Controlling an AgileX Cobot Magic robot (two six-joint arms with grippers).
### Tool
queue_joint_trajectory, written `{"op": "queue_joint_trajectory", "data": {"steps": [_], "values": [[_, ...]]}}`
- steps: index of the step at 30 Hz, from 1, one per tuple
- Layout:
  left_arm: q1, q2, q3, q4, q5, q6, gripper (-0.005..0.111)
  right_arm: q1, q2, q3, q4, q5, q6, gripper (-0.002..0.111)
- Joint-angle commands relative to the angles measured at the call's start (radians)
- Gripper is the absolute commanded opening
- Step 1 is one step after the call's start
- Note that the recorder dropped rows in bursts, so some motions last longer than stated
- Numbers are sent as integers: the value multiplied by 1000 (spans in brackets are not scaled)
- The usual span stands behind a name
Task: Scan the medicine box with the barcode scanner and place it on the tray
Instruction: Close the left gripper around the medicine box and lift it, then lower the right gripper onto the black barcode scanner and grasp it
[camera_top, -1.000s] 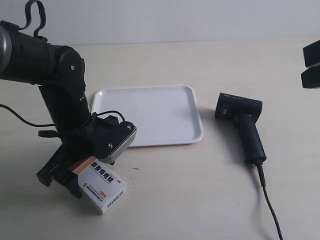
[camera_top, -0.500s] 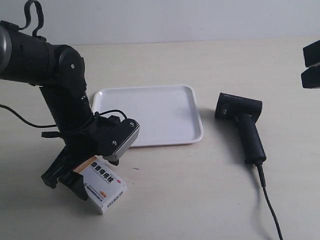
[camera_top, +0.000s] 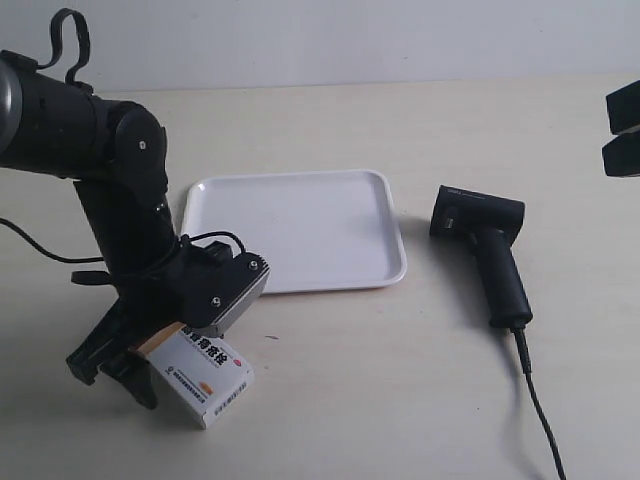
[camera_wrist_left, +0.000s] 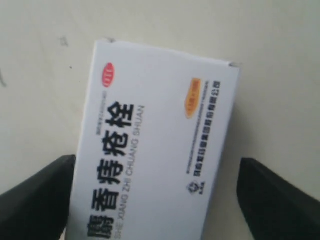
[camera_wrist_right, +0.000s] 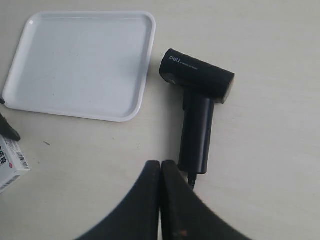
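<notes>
Table (camera_top: 380, 400): it carries every item.

Tray (camera_top: 300, 225): it lies flat at mid-table.

Barcode scanner (camera_top: 485, 250): it lies on its side just beside the tray, apart from it, with its cable trailing away.

Medicine box (camera_top: 207, 377): it lies flat on the table off the tray's near corner, not touching the tray. I judge it a light, stiff carton with smooth faces that may slip and walls that would dent under hard pressure. You should take it across its two long sides near mid-length, leaving the barcode uncovered.

Left gripper (camera_wrist_left: 157, 205): its jaws are spread wide and straddle the box, one finger on each side. No grip is made.

Right gripper (camera_wrist_right: 160, 200): its fingers are pressed together and hold nothing, well clear of the scanner.
</notes>
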Motion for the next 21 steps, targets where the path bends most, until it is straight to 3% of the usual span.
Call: {"op": "queue_joint_trajectory", "data": {"steps": [1, 13, 16, 21], "values": [[2, 1, 10, 17, -28, -1, 82, 2, 3, -4, -4, -13, -6, 0], [2, 1, 10, 2, -93, -1, 82, 2, 3, -4, -4, -13, -6, 0], [2, 1, 10, 2, -97, -3, 73, 2, 3, -4, -4, -13, -6, 0], [2, 1, 10, 15, -41, -3, 41, 2, 3, -4, -4, -13, -6, 0]]}}
